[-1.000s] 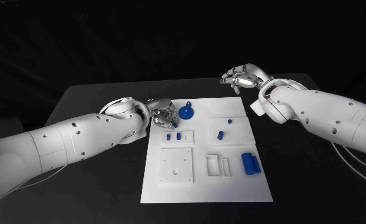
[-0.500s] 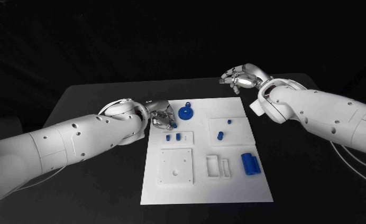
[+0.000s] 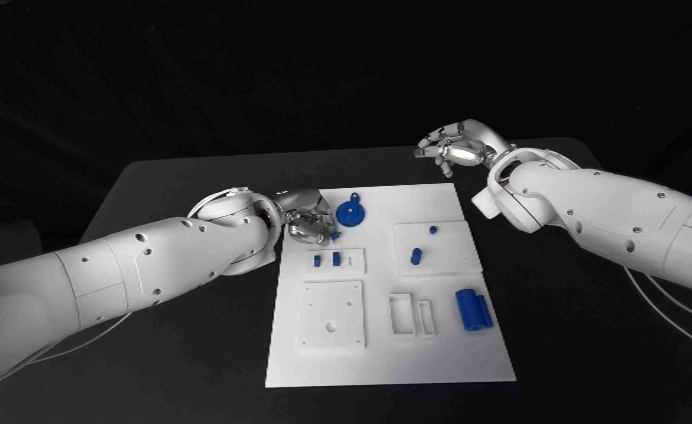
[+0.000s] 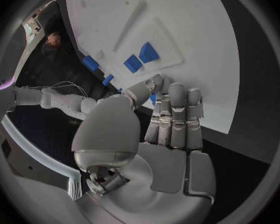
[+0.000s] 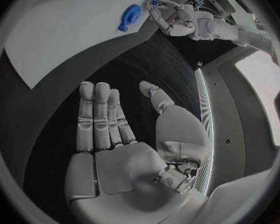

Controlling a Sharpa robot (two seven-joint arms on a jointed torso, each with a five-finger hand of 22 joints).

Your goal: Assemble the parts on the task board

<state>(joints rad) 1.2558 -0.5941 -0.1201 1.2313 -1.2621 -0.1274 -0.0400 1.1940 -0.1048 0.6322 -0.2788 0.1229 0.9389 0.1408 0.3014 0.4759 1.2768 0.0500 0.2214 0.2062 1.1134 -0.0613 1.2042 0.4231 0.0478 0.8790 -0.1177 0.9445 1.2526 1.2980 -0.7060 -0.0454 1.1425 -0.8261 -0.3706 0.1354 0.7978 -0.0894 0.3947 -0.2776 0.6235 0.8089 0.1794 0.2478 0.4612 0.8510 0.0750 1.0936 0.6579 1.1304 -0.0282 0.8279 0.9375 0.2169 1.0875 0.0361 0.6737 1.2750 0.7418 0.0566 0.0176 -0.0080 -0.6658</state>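
**Left hand at the board's far-left edge, a small part apparently loose by the fingertips**

The board (image 3: 389, 344) lies in the middle of the table (image 3: 173, 194). The left hand (image 3: 306, 216) is held over its far-left edge, just beside the round part (image 3: 352, 214). A small blue piece (image 4: 153, 98) is seen between the thumb and the fingertips (image 4: 177, 92) in the left wrist view, but the fingers are opening and it is judged to lie loose on the board, though the contact itself is partly hidden. The right hand (image 3: 459, 148) is kept above the table beyond the board's far-right corner, fingers spread and nothing held.

Other parts are seen on the board: two short pegs (image 3: 327, 259) in a raised block, two small pieces (image 3: 423, 243) on the right plate, and a cylinder (image 3: 473, 309) nearer the robot.

For the step in hand, the loose piece should be grasped, kept upright and lined up over its seat before being lowered. The round part beside it should not be nudged. Pressure is best applied straight down, and the pinch released only once the piece is seated.
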